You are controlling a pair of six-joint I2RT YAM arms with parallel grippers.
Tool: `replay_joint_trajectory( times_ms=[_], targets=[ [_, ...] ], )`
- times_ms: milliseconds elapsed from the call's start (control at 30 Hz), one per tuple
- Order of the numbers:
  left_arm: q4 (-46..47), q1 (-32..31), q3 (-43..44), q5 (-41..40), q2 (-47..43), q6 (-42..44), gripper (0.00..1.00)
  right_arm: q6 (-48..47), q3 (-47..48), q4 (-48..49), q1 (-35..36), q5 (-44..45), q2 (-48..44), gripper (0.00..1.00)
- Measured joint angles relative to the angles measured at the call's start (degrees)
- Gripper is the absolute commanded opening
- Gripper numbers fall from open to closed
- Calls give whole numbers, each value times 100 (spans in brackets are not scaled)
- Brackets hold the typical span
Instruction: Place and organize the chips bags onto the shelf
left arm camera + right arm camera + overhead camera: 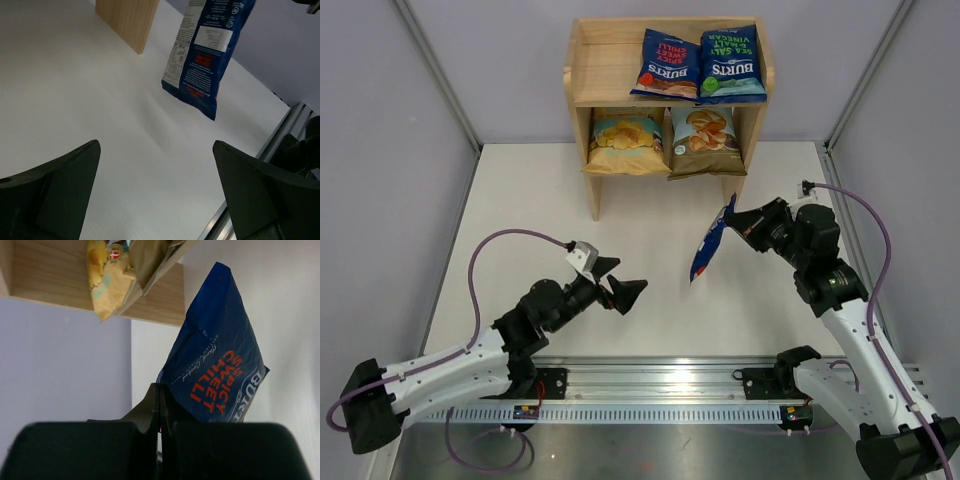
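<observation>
burts spicy sweet chilli bag (711, 245) hangs clear of the white table (650, 215), near the front of the wooden shelf (582, 62), its edge pinched between the closed fingers of the right gripper (737, 222). left gripper (619, 281) sits well apart, fingers spread wide and empty. two burts bags (667, 62) lie on the upper tier; yellow chips bag (625, 140) and cassava chips bag (704, 140) sit below.
</observation>
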Motion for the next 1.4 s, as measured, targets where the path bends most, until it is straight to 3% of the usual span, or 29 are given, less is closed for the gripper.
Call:
replay_joint_trajectory(
  times_ms=[233,433,667,900,1067,1167,1333,1400],
  targets=[
    [3182,-566,-737,96,990,1537,99,448,0,310,83,0,-59,0],
    [4968,-1126,-743,-111,2380,2892,99,848,0,610,90,-68,-280,0],
    [5628,-1869,57,-767,3875,4238,99,1130,4,798,120,-297,-372,0],
    [5746,-1978,960,-1467,5082,5093,99,1447,2,1141,219,-603,-466,0],
    [5746,-1978,1469,-1941,5377,5381,99,1537,2,1226,284,-710,-520,0],
    [5794,-1978,1624,-2072,5379,5421,91,1554,-11,1274,293,-743,-540,0],
    [5834,-1978,1609,-2120,5257,5333,57,1574,-120,1329,293,-743,-540,0],
    [5851,-1980,1591,-2124,5169,5305,49,1578,-149,1331,293,-741,-540,0]
  ],
)
